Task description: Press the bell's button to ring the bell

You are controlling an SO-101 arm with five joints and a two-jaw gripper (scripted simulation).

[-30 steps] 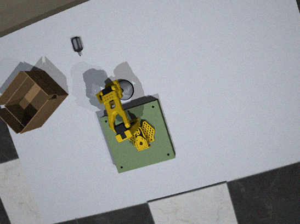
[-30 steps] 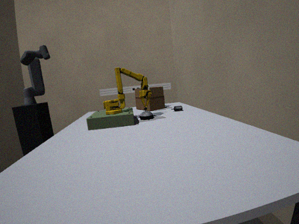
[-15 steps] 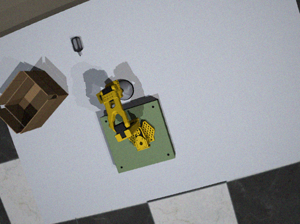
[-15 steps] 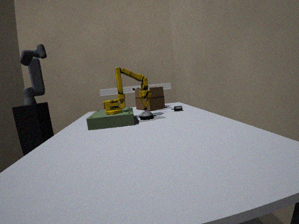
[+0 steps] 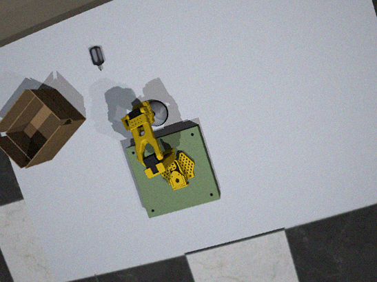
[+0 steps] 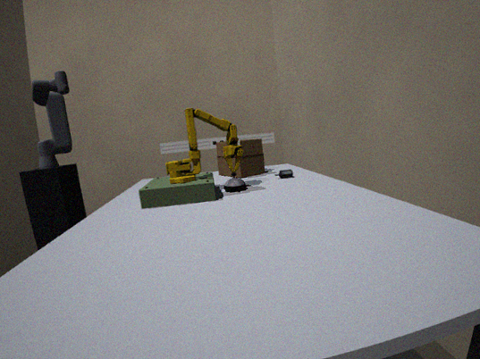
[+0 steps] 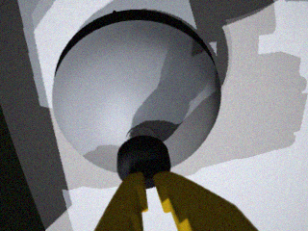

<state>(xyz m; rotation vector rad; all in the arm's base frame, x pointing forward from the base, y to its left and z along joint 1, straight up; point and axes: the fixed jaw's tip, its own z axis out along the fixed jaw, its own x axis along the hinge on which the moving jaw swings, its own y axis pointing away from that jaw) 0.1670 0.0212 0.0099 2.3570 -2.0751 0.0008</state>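
Note:
The bell [image 7: 137, 91] is a grey dome on a dark base with a black button [image 7: 143, 159] on top. It stands upright on the white table beside the green base plate [image 5: 174, 173]. It also shows in the overhead view [image 5: 158, 112] and in the side view [image 6: 234, 183]. My gripper [image 7: 151, 185] is shut and empty, pointing down, with its yellow fingertips touching the near edge of the button. In the side view the gripper [image 6: 233, 173] stands directly above the bell's top.
An open cardboard box [image 5: 36, 126] stands to the left of the arm. A small dark object [image 5: 97, 56] lies on the table beyond the bell. A grey arm on a black pedestal [image 6: 52, 125] stands off the table.

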